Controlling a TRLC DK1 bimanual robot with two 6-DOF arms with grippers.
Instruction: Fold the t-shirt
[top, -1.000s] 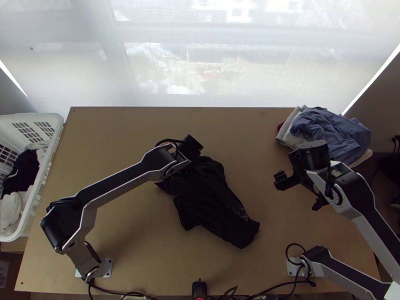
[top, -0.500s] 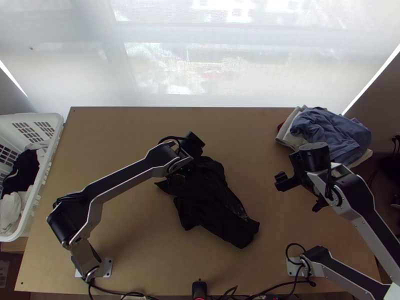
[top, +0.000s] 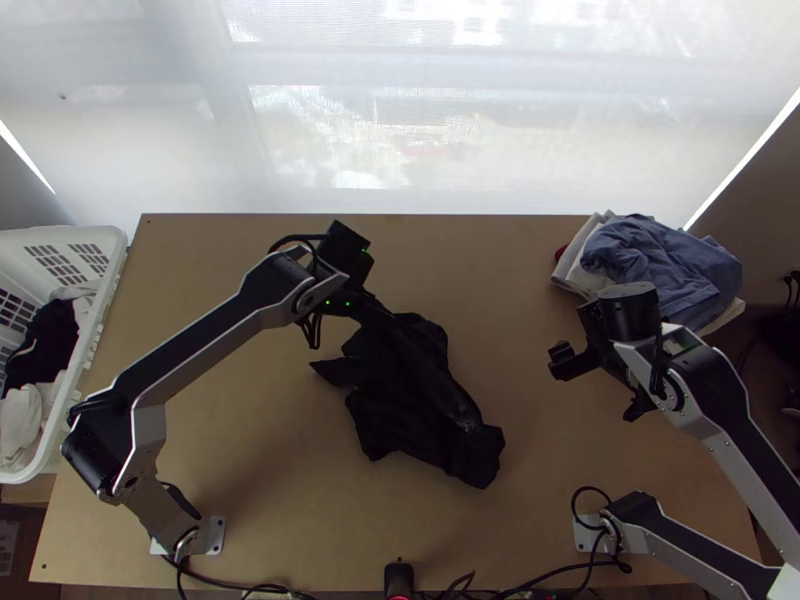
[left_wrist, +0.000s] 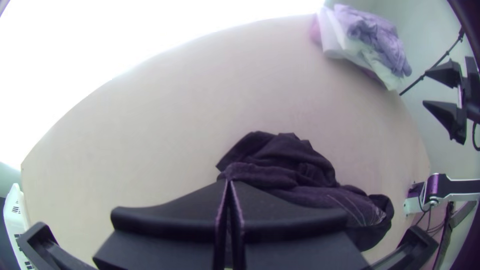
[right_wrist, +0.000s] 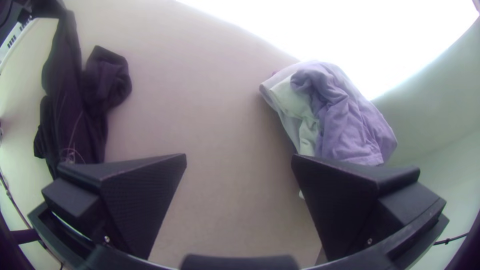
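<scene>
While the left gripper (left_wrist: 228, 181) is closed tight on one end of the shirt (top: 420, 400), the dark cloth trails away from it in a long, bunched strip. The grip seems to be on a gathered edge; whether that is a hem, a sleeve or the neck cannot be told. The rest of the shirt lies on the middle of the wooden table (top: 560, 420), slanting towards the near edge and the right arm, with a small pointed flap (top: 335, 372) sticking out to the left.

The step in hand looks like drawing the shirt out before any fold is made. To do it well, the left gripper should keep its hold firm and pull slowly, so that the bunched layers open and do not simply slide along together. A second hold on the opposite end would help; with only one, the shirt may twist into a rope.

The right gripper (right_wrist: 239, 157) stands wide apart and empty, off to the right of the shirt, nearer a pile (top: 655, 270) of blue and white clothes at the far right corner. At the far left, a white basket (top: 112, 234) holds black and white clothes (top: 48, 345).

Pale lines (left_wrist: 357, 212) mark the shirt's lower part, but no words can be made out in them, and no label is legible.
</scene>
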